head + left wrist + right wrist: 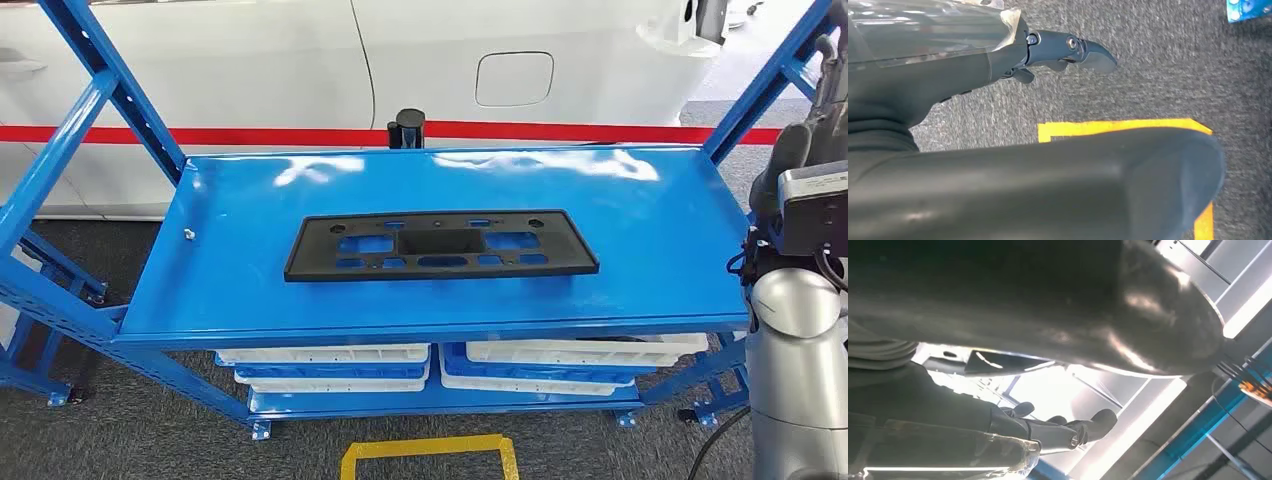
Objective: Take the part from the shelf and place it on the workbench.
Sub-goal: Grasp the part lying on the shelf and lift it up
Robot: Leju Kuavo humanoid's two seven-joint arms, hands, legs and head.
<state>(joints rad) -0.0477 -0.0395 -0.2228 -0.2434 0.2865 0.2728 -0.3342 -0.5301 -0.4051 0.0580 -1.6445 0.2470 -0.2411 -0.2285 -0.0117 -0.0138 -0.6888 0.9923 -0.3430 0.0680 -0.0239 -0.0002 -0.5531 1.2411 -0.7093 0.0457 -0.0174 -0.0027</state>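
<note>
Blue shelf (230, 290) carries the flat black part (440, 245); my left hand (1068, 50) and right hand (1058, 432) hang empty, fingers apart. Thin plate could slip from a shallow grip.

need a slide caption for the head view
Black plastic part lies flat on the blue shelf, white trays stacked below, the robot's right arm raised beside the shelf.

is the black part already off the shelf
No, the black part lies flat on the blue shelf top, with neither hand touching it.
</note>
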